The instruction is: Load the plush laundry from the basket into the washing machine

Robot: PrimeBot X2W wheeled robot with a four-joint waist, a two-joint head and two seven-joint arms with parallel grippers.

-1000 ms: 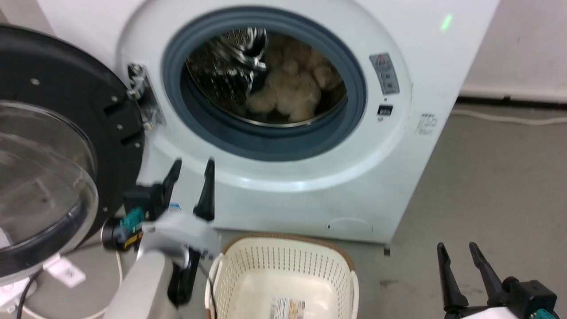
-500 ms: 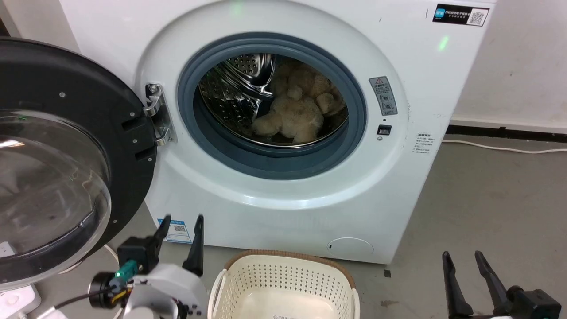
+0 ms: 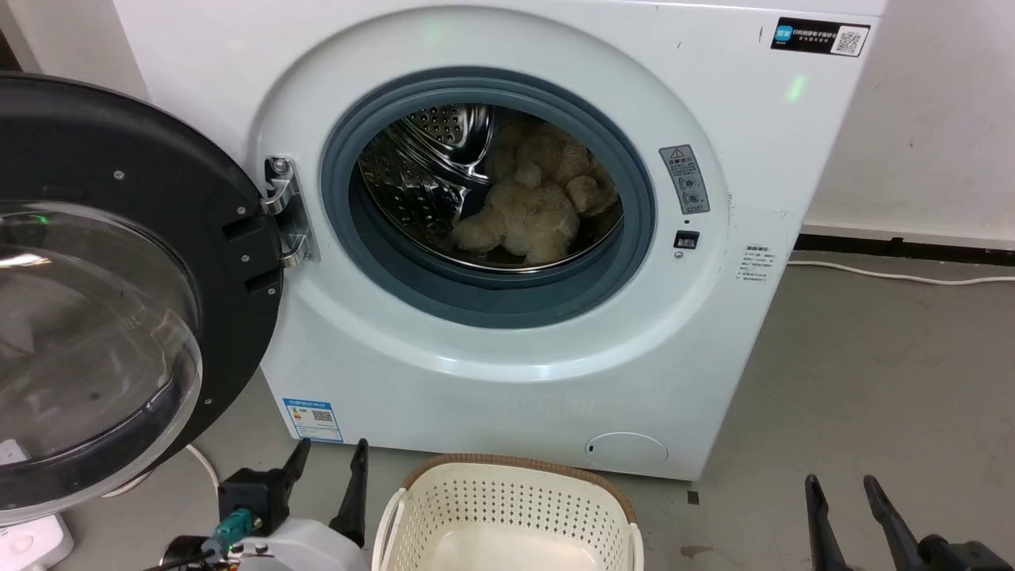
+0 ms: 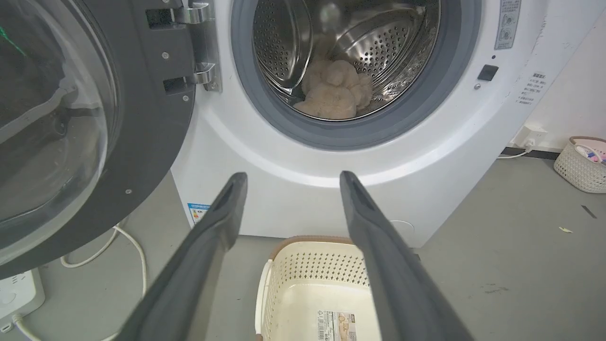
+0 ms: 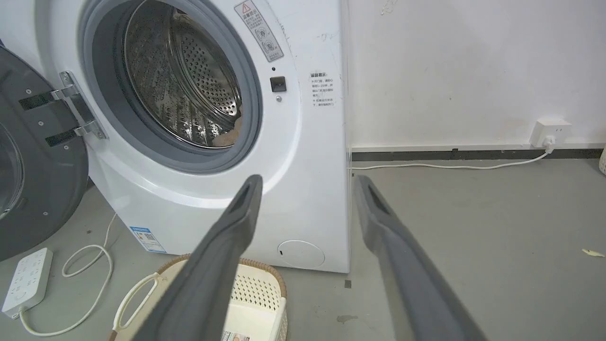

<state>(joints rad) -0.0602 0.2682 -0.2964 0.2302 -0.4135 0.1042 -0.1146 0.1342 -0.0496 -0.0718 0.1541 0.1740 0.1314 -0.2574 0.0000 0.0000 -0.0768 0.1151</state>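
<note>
Both empty, left hand (image 3: 333, 446) and right hand (image 3: 840, 480) spread wide, touching nothing

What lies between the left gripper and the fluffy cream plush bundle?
In the left wrist view, the front of the white washing machine and its grey rubber door seal; otherwise bare.

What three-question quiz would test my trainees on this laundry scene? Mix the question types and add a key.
1. True or false: the plush laundry lies inside the drum of the washing machine.
2. Where does the basket stand? A) on top of the machine; B) on the floor in front of the machine; C) behind the open door.
3. In a few words: how do the jaws of the left gripper and the right gripper stand, and what do they hold?

Key: 1 true. 2 B. 3 Both open, holding nothing.
</note>
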